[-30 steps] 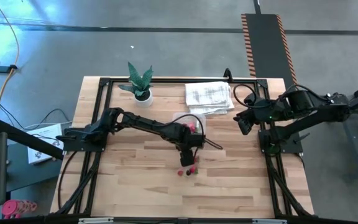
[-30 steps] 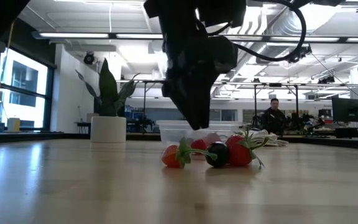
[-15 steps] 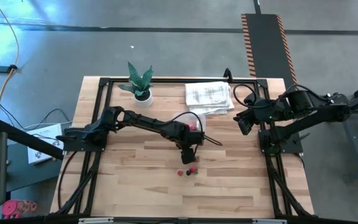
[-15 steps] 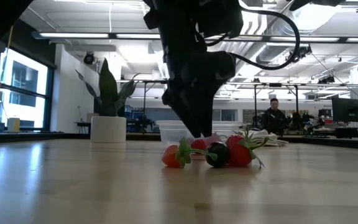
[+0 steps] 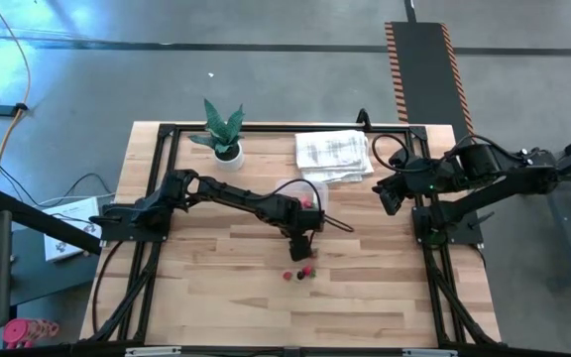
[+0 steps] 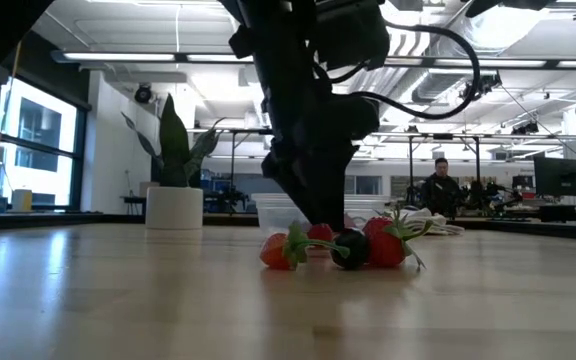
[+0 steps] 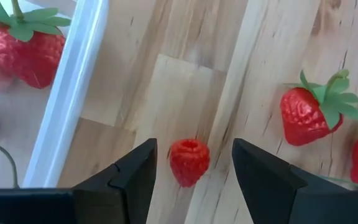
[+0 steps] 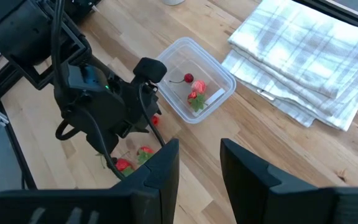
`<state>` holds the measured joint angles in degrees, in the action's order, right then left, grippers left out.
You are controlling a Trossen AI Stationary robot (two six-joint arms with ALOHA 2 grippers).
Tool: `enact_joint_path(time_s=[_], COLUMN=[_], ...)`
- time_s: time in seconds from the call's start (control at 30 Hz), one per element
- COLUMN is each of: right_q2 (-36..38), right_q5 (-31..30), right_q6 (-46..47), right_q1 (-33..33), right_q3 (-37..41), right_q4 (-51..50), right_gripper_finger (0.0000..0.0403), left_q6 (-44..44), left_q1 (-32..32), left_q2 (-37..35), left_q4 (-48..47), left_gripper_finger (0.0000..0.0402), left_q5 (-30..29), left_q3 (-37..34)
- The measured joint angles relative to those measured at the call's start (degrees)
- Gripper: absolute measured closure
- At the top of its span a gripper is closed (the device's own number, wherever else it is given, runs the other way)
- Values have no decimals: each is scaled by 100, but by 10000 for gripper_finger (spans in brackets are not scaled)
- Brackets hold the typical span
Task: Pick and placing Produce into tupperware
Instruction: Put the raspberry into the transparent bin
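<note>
**My left fingers lowered over a loose raspberry beside the tupperware**

At the far left of the tabletop (image 5: 196, 297), near its back edge, stands a small green potted plant (image 5: 224, 134) in a white pot.

My left arm reaches from the left side toward the middle. My left gripper (image 5: 300, 245) points down at the wood, just in front of the tupperware (image 5: 303, 196). In my left wrist view my two dark fingers (image 7: 129, 177) stand apart, open, with a small red raspberry (image 7: 188, 162) lying on the wood between them. I cannot tell whether either finger touches it; I hold nothing.

The tupperware is a shallow clear container with rounded corners, sitting at the middle of the tabletop. Inside it lie a strawberry with green leaves (image 7: 23, 40) and a dark cherry on a thin stem (image 8: 188, 78).

Just in front of my left gripper, nearer the front edge, a small cluster of produce (image 5: 299, 273) rests on the wood. The low view shows it as red strawberries with green leaves around a dark round piece (image 6: 349, 248).

Behind the tupperware and to its right, a folded white checked towel (image 5: 332, 155) lies at the back edge.

My right gripper (image 5: 389, 194) waits at the right edge, above the tabletop, fingers (image 8: 151, 171) apart and empty.

Across the room, in the low view, a person (image 6: 440, 190) sits at a desk.
</note>
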<state>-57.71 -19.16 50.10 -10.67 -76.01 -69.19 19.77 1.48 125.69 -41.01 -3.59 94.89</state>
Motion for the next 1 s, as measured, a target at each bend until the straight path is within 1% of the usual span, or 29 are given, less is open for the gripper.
enact_joint_path(time_s=[0.3,0.63,0.93,1.0], right_q2=[0,-1,0,0], right_q5=[0,0,0,0], right_q6=[-55,-65,-65,-65], right_q1=[0,0,0,2], right_q3=[0,0,0,0], right_q4=[0,0,0,0], right_gripper_finger=[295,295,295,295], left_q6=[-48,31,110,110], left_q1=[0,0,0,-1], left_q2=[0,-20,-18,-17], left_q4=[-67,160,292,299], left_gripper_finger=[205,205,205,210], left_q5=[-104,-163,-154,-137], left_q3=[-24,-435,-455,-455])
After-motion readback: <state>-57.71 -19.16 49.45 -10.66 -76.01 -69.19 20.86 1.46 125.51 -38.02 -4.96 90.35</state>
